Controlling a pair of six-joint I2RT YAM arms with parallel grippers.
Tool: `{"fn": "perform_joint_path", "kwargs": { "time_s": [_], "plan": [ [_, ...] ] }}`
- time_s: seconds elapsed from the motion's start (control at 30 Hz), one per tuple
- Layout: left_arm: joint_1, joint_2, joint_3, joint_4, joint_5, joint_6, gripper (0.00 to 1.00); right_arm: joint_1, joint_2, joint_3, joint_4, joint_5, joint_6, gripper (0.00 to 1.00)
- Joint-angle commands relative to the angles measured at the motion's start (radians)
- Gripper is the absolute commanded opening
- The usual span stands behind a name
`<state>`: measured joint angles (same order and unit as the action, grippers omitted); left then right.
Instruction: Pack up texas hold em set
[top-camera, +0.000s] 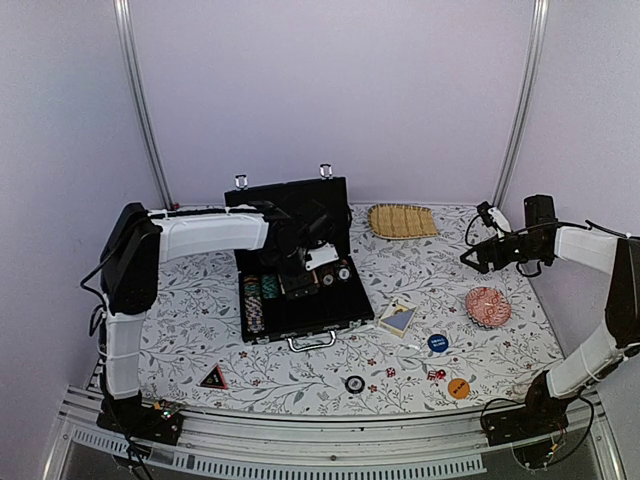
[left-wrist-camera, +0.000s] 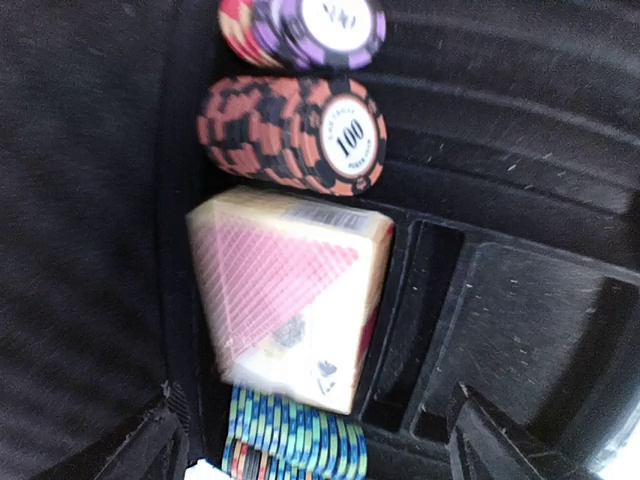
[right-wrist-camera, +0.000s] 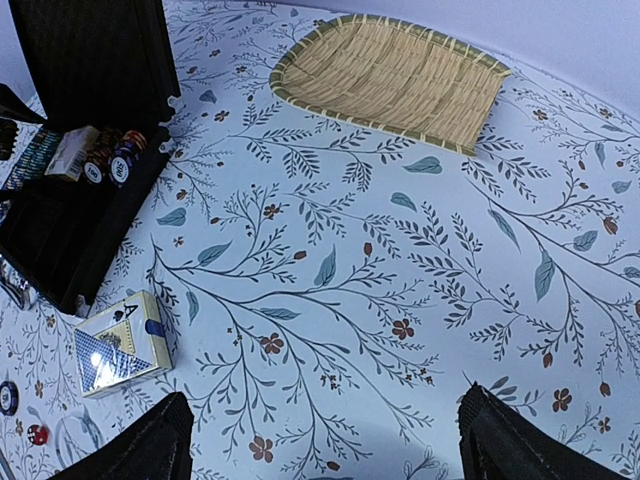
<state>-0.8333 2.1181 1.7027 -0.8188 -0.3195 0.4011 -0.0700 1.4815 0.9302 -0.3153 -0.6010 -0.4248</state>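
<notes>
The black briefcase lies open mid-table with chip rows inside. My left gripper hovers over it, open and empty. In the left wrist view, a red card deck lies in a case slot just beyond my left gripper, between orange-black chips and blue-green chips. A blue card deck, a blue disc, an orange disc, a black disc and red dice lie on the table. My right gripper is open and empty above the cloth.
A woven straw mat lies at the back right. A red patterned round dish sits on the right. A small black-and-red triangle lies near the front left. The case lid stands upright behind the tray.
</notes>
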Motion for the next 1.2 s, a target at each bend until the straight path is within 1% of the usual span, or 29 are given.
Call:
{"fn": "perform_joint_path", "kwargs": {
  "time_s": [0.0, 0.07, 0.13, 0.23, 0.27, 0.33, 0.43, 0.47, 0.57, 0.7, 0.83, 0.93, 1.17],
  "plan": [
    [-0.017, -0.083, 0.023, 0.017, 0.010, -0.053, 0.91, 0.007, 0.015, 0.032, -0.010, -0.011, -0.010, 0.93],
    [-0.012, -0.089, 0.006, 0.063, -0.002, -0.063, 0.91, 0.008, 0.019, 0.032, -0.011, -0.012, -0.012, 0.93],
    [-0.004, -0.078, 0.005, 0.093, -0.042, -0.079, 0.91, 0.008, 0.021, 0.034, -0.013, -0.012, -0.012, 0.93],
    [0.017, -0.038, 0.042, 0.108, -0.124, -0.144, 0.89, 0.007, 0.020, 0.034, -0.015, -0.011, -0.012, 0.93],
    [0.029, -0.026, 0.065, 0.097, -0.117, -0.174, 0.87, 0.007, 0.020, 0.034, -0.015, -0.011, -0.013, 0.93],
    [0.045, -0.004, 0.104, 0.064, -0.091, -0.230, 0.82, 0.007, 0.022, 0.035, -0.015, -0.011, -0.013, 0.93],
    [0.053, 0.004, 0.116, 0.054, -0.064, -0.318, 0.75, 0.008, 0.023, 0.034, -0.016, -0.013, -0.015, 0.93],
    [0.060, 0.001, 0.107, 0.065, -0.043, -0.349, 0.74, 0.008, 0.024, 0.034, -0.016, -0.012, -0.015, 0.93],
    [0.079, -0.008, 0.079, 0.108, 0.040, -0.443, 0.66, 0.007, 0.028, 0.035, -0.017, -0.013, -0.017, 0.93],
    [0.106, -0.010, 0.035, 0.166, 0.097, -0.564, 0.60, 0.009, 0.036, 0.037, -0.020, -0.014, -0.017, 0.93],
    [0.115, -0.003, 0.004, 0.219, 0.164, -0.633, 0.56, 0.009, 0.047, 0.039, -0.022, -0.019, -0.017, 0.93],
    [0.115, 0.016, 0.007, 0.224, 0.202, -0.662, 0.54, 0.010, 0.053, 0.042, -0.025, -0.019, -0.017, 0.93],
    [0.113, 0.052, 0.005, 0.234, 0.260, -0.671, 0.52, 0.018, 0.063, 0.045, -0.030, -0.016, -0.021, 0.92]
  ]
}}
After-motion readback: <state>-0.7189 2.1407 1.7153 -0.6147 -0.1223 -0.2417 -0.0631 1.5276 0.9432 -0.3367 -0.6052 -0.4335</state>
